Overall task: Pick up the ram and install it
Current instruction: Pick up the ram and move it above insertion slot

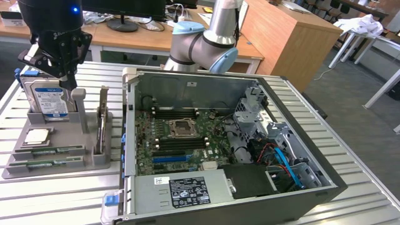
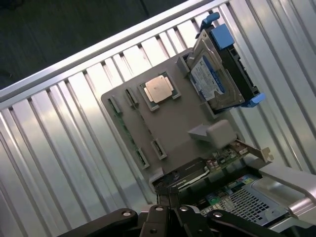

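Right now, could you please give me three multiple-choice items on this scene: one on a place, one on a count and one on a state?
1. Where is the ram?
A. in the tray
B. in the case
C. on the bare table

2. How many ram sticks stand there?
A. one
B. two
C. four

3. How is the hand?
A. open
B. shut on a ram stick
C. shut, empty

Answers:
1 A: the green sticks stand on edge in the grey tray's front slots.
2 B: two sticks stand side by side.
3 C: the hand hangs closed above the tray with nothing in it.
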Controlling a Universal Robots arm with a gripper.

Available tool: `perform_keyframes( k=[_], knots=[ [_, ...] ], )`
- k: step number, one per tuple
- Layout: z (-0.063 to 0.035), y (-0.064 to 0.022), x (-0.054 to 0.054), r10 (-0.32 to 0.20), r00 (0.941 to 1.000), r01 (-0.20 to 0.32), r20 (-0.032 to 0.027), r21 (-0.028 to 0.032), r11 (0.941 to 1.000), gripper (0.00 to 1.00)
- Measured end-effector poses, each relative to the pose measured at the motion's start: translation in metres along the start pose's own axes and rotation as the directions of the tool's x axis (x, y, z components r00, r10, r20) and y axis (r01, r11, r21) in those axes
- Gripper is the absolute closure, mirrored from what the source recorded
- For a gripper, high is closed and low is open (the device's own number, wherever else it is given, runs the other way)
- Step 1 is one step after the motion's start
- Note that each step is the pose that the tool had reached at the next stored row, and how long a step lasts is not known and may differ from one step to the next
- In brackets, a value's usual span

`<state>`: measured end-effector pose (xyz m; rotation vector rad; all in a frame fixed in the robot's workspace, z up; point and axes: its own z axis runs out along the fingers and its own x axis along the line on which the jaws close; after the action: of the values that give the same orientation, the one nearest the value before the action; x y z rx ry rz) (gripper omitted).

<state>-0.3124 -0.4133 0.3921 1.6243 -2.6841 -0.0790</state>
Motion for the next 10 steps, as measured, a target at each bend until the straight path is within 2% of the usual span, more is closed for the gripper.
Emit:
perform_keyframes(
  k=[10],
  knots=[
    [0.0, 0.0, 0.0, -0.067, 0.9978, 0.067, -0.0029, -0.0017, 0.9978, 0.9]
  ],
)
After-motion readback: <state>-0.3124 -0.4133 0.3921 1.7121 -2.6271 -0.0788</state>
